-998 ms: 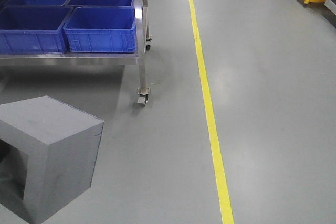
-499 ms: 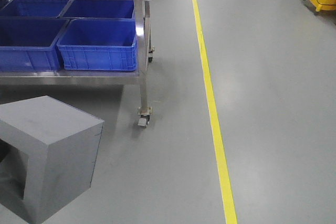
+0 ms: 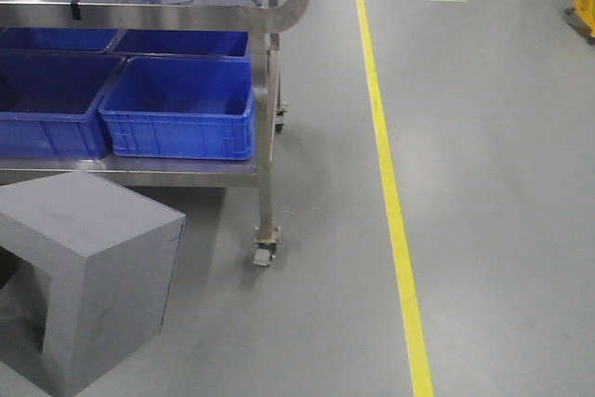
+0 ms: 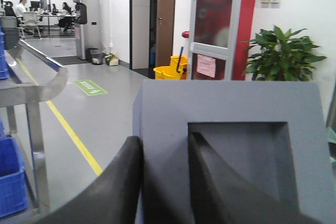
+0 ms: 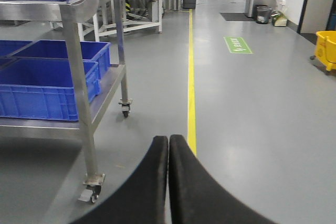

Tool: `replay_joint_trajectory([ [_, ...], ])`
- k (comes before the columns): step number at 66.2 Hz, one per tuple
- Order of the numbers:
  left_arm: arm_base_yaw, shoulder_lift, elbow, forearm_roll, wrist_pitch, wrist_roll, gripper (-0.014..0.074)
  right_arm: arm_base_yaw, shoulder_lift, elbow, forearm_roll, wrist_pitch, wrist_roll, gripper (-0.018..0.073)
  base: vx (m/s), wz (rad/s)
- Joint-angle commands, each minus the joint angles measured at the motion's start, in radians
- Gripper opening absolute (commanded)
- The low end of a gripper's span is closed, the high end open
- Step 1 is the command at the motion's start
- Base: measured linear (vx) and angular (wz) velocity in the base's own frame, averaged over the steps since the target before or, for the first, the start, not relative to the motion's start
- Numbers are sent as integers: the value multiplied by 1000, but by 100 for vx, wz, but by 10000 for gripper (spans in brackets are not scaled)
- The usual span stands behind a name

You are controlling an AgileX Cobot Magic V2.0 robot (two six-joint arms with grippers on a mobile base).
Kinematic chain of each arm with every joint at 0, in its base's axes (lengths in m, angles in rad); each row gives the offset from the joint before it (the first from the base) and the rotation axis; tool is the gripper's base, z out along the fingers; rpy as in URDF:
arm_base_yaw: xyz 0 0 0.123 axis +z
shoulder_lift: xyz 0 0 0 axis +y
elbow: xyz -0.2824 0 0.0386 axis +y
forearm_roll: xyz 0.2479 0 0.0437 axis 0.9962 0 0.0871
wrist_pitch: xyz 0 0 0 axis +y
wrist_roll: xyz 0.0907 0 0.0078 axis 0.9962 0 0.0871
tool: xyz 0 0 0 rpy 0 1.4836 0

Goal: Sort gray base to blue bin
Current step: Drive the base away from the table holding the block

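Steel cart (image 3: 267,137) on a gray floor surface (image 3: 483,183).
It stands on casters (image 3: 263,256) left of a painted yellow line (image 3: 395,202); its lower shelf (image 3: 139,172) carries a blue bin (image 3: 177,109).

We see the gray base (image 3: 93,271), a matte light-gray cube with a square recess sunk into one side face, at the front view's lower left. Our left hand (image 4: 163,142) pinches a wall of that recess. The blue bin (image 3: 177,109) sits upright and open-topped on the cart's lower tabletop (image 3: 139,172), just beyond the base.
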Motion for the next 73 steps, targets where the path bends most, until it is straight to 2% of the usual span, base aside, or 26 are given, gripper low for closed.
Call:
replay_joint_trajectory([
  [1,-6,4,-29,-5,-109,-11,-6,-5,-12,14,-6,-74,-5,-9,34,24],
  [22,-6,4,-29,-5,-109,-11,-6,-5,-12,14,-6,-74,-5,-9,32,50],
  [73,-6,4,-29,-5,-109,-11,-6,-5,-12,14,-6,-74,-5,-9,25,85],
])
